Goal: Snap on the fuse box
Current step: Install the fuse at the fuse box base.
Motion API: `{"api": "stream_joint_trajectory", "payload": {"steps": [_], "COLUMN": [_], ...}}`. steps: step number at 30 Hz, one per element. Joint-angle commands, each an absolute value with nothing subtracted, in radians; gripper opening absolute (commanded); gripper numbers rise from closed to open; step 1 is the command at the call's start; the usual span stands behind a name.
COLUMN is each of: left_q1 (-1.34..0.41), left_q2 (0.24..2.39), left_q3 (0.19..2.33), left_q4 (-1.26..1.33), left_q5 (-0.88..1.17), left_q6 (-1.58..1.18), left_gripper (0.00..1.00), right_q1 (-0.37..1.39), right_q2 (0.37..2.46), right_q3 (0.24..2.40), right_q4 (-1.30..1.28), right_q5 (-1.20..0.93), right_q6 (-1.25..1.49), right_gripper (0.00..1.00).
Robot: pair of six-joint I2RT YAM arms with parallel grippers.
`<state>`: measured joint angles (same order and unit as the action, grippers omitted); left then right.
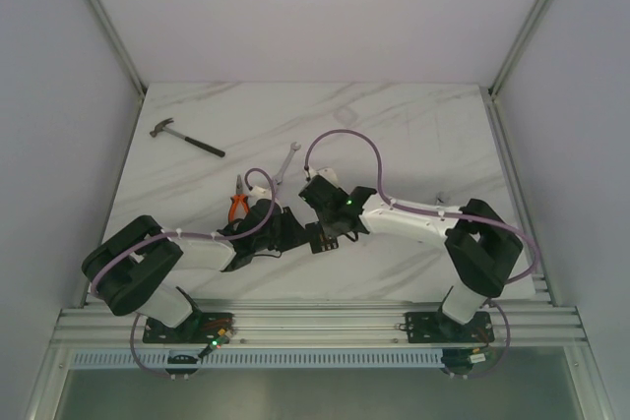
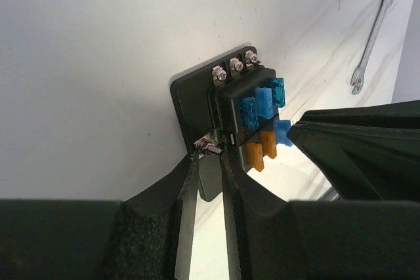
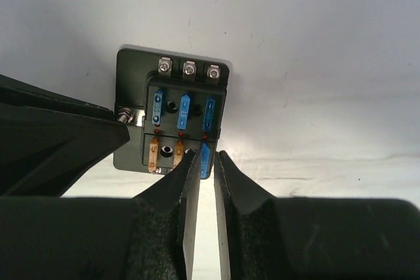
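The fuse box (image 2: 231, 100) is a black block on a black base plate with three screw terminals along its far edge. It holds four blue fuses and two amber fuses. It lies on the white marble table (image 1: 394, 135) between both arms (image 1: 321, 240). My left gripper (image 2: 209, 152) is nearly shut on the box's side screw terminal and base-plate edge. My right gripper (image 3: 206, 157) is nearly shut around a blue fuse (image 3: 205, 159) at the box's (image 3: 131, 77) near right slot. That fuse also shows in the left wrist view (image 2: 283, 132).
Orange-handled pliers (image 1: 238, 204) lie just left of the grippers. A wrench (image 1: 285, 161) lies behind them, and another shows in the left wrist view (image 2: 371, 37). A hammer (image 1: 185, 138) lies at the far left. Cables loop over the right arm.
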<state>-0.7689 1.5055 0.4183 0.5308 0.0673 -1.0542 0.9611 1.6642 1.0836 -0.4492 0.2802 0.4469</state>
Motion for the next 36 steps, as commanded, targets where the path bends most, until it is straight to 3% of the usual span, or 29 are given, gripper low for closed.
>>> {"api": "stream_joint_trajectory", "payload": {"steps": [1, 7, 13, 31, 36], "left_q1": [-0.767, -0.768, -0.768, -0.767, -0.768], "left_q2": [1.514, 1.512, 1.515, 1.517, 1.509], "left_q3": [0.418, 0.417, 0.417, 0.406, 0.405], "left_q4": [0.559, 0.559, 0.561, 0.568, 0.563], "left_q5": [0.073, 0.074, 0.075, 0.071, 0.066], "left_q6": [-1.062, -1.062, -1.063, -1.072, -1.074], "left_gripper": [0.30, 0.30, 0.30, 0.29, 0.29], "right_q1": [0.957, 0.954, 0.953, 0.923, 0.931], "right_q2": [1.690, 1.716, 1.734, 1.949, 1.865], "right_q3": [1.114, 1.121, 1.119, 1.008, 1.060], "right_q4": [-0.485, -0.490, -0.501, -0.456, -0.457], "right_q5": [0.263, 0.237, 0.222, 0.163, 0.168], "right_q6": [0.466, 0.467, 0.468, 0.418, 0.390], "right_gripper": [0.21, 0.19, 0.00, 0.00, 0.02]}}
